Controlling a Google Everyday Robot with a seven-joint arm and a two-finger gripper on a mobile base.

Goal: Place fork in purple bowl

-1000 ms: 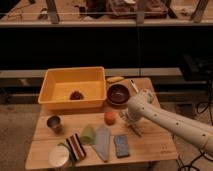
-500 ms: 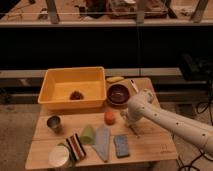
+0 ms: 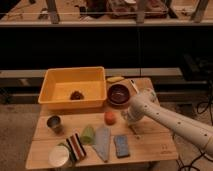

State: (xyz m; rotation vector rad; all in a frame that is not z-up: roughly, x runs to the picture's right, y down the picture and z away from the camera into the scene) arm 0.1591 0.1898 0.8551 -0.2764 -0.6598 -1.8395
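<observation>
The purple bowl (image 3: 119, 94) stands on the wooden table (image 3: 155, 145), right of the yellow tub. My gripper (image 3: 127, 118) hangs low over the table just in front of the bowl and to its right, at the end of the white arm (image 3: 170, 122) that reaches in from the lower right. The fork shows faintly just below my gripper fingers. A thin pale utensil (image 3: 134, 86) lies behind the bowl near the table's back edge.
A large yellow tub (image 3: 55, 95) with a dark lump inside stands at the back left. A metal cup (image 3: 54, 123), orange ball (image 3: 110, 117), green piece (image 3: 88, 134), grey cloth (image 3: 103, 143), blue sponge (image 3: 121, 145), striped item (image 3: 76, 147) and white can (image 3: 59, 156) sit in front. A yellow object (image 3: 115, 79) lies at the back.
</observation>
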